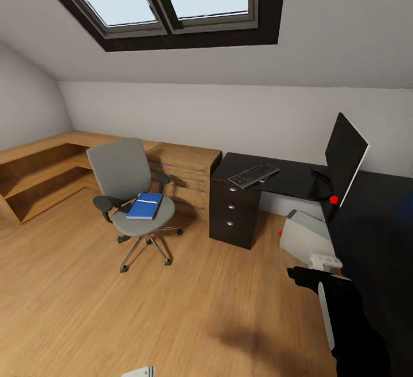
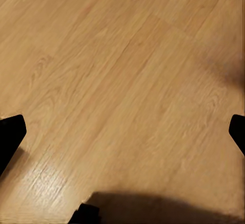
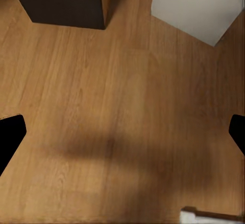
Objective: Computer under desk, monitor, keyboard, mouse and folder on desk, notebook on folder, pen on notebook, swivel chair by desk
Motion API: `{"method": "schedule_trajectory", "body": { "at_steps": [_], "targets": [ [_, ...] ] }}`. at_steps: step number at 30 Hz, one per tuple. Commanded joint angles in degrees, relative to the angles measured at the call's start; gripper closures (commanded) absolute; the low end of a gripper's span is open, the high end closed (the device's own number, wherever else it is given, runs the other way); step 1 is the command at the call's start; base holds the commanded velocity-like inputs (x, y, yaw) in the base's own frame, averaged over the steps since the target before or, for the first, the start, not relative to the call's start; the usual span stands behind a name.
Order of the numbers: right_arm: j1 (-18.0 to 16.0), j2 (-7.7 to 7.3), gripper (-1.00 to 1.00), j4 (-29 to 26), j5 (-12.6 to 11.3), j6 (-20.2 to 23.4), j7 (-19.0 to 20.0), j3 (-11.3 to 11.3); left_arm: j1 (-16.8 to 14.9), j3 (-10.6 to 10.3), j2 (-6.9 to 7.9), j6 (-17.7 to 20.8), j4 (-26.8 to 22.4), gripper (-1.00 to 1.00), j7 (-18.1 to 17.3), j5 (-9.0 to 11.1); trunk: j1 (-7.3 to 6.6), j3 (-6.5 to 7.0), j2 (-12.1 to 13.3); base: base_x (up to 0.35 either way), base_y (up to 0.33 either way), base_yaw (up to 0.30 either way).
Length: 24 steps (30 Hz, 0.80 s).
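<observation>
You have a wide stretch of bare wood floor point(image 1: 115, 319) in front of you and to the left. The swivel chair point(image 1: 133, 193) stands alone on it, left of centre, apart from the dresser point(image 1: 183, 173) behind it, with open room on its near side. To the right, the desk point(image 1: 287, 179) blocks the far wall; the monitor point(image 1: 344, 159) and keyboard point(image 1: 253, 175) take up part of its top. The computer point(image 1: 307, 236) sits on the floor just right of the drawers point(image 1: 232, 213), narrowing the gap under the desk.
</observation>
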Motion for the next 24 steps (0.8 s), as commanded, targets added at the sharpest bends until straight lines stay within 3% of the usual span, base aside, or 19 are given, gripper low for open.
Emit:
{"method": "schedule_trajectory", "body": {
  "at_steps": [1, 15, 24],
  "targets": [
    [-0.1, 0.05, -1.00, 0.0, 0.6, 0.2, 0.6, -0.1, 0.0, -0.1, 0.02, -0.1, 0.0, -1.00, 0.2, 0.6, -0.03, -0.07, 0.0, -0.301, -0.191, -0.005],
    [-0.1, -0.17, -1.00, -0.1, 0.7, 0.2, 0.5, -0.1, 0.0, 0.0, 0.06, 0.0, 0.1, -1.00, 0.2, 0.7, -0.03, -0.05, 0.0, -0.289, -0.200, -0.006],
    [-0.1, -0.30, -1.00, -0.2, 0.7, 0.2, 0.5, -1.9, 0.0, 0.0, 0.42, 0.0, 0.1, -1.00, 0.3, 0.7, -0.03, 0.27, 0.0, -0.168, -0.273, -0.207]
  ]
}}
